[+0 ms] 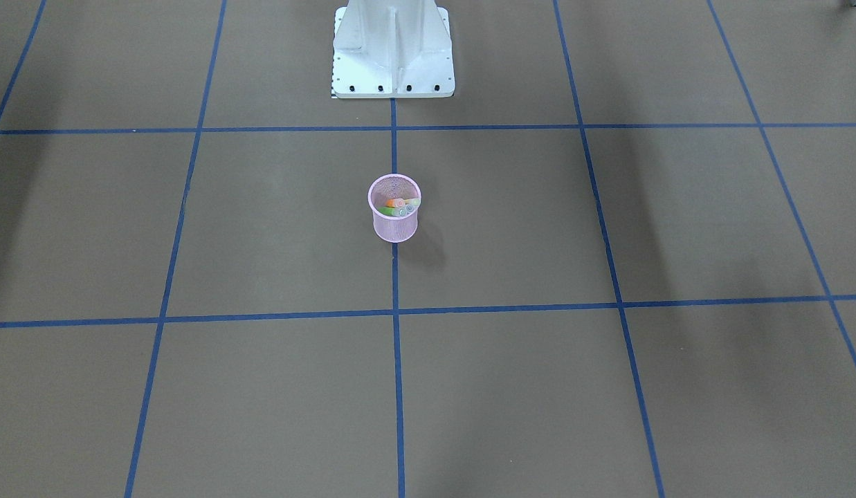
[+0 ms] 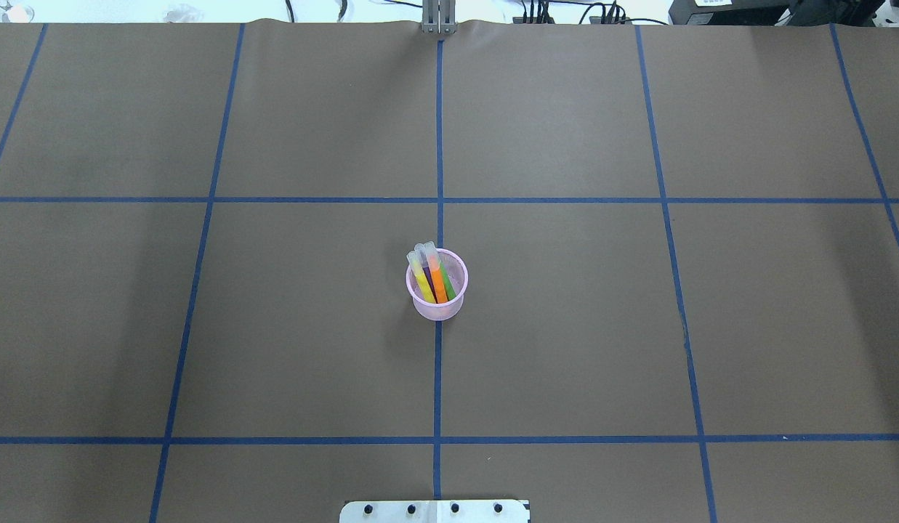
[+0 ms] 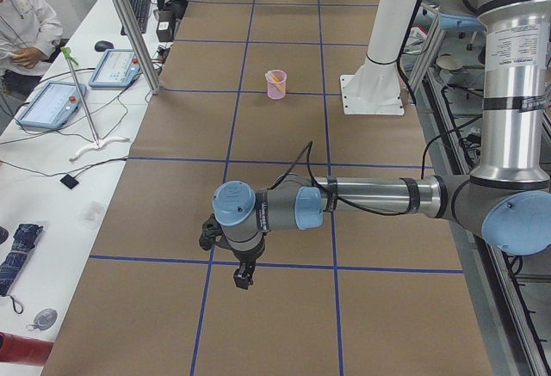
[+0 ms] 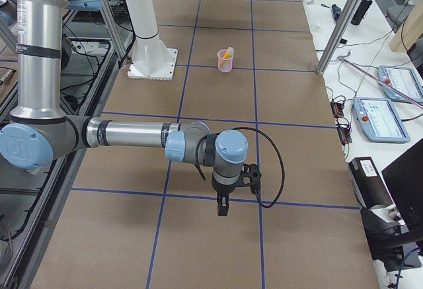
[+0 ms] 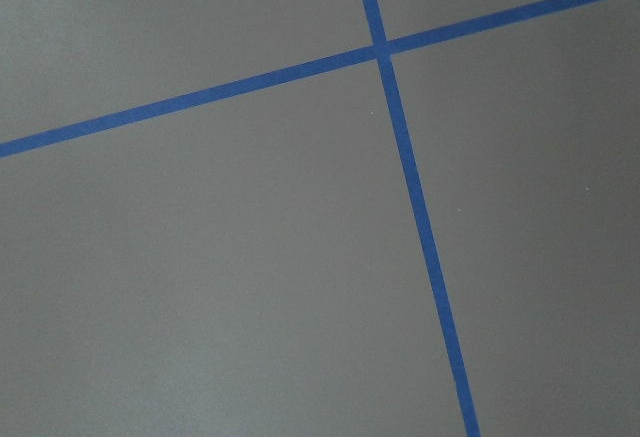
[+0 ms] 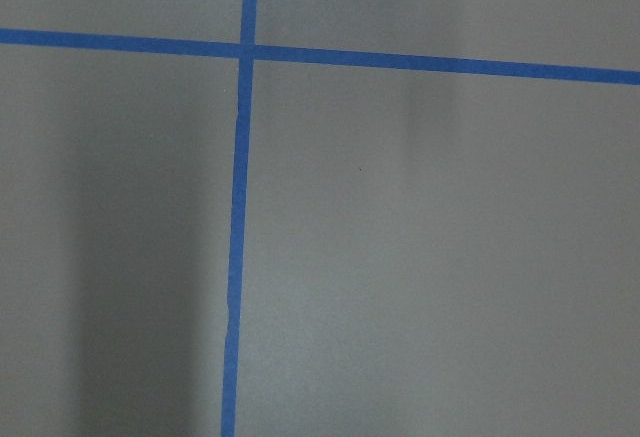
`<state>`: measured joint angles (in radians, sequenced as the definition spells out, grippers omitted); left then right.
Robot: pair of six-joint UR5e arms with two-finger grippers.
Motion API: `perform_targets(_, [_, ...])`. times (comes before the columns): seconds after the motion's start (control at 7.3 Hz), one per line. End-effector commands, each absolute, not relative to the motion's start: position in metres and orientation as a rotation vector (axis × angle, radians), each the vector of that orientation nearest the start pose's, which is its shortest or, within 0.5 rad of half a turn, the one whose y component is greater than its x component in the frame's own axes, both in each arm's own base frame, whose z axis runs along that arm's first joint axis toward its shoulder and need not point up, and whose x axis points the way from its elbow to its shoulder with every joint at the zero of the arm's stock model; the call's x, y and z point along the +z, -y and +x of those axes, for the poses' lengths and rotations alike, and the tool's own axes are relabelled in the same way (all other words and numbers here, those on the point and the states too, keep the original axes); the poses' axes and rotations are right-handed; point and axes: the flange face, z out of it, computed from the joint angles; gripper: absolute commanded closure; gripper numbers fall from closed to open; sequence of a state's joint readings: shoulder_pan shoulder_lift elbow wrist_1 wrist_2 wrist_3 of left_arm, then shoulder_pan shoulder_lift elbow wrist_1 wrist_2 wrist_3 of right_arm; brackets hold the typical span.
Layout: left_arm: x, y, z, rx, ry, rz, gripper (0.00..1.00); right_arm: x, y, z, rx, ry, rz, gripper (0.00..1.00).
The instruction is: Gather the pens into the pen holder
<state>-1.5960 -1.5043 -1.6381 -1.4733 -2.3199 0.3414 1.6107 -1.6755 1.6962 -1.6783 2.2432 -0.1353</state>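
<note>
The pink mesh pen holder (image 2: 437,303) stands upright at the middle of the table, on the centre blue line; it also shows in the front view (image 1: 394,225). Several pens (image 2: 434,277), yellow, purple, orange and green, stand inside it, caps up and leaning. No pen lies on the table. My left gripper (image 3: 244,277) hangs over the table's left end, far from the holder. My right gripper (image 4: 223,208) hangs over the right end. Both show only in the side views, and they are open. The wrist views show only bare table.
The brown table carries a grid of blue tape lines (image 2: 439,145). A white post stands behind the holder. An operator (image 3: 21,23) and control tablets (image 3: 52,105) are at a side bench beyond the table's edge.
</note>
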Motion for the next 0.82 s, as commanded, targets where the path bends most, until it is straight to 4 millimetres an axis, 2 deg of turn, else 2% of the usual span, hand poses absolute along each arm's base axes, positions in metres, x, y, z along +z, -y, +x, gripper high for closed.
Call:
perform_targets(0.0, [0.6694, 0.4531, -0.0772, 0.264, -0.756, 0.045, 0.00, 0.6617, 0.4369, 0.0892, -0.057, 0.671, -0.024, 0.00])
perform_targets(0.68, [0.6634, 0.4549, -0.0765, 0.274, -0.756, 0.058, 0.00, 0.6626, 0.4367, 0.0893, -0.058, 0.670, -0.025, 0.00])
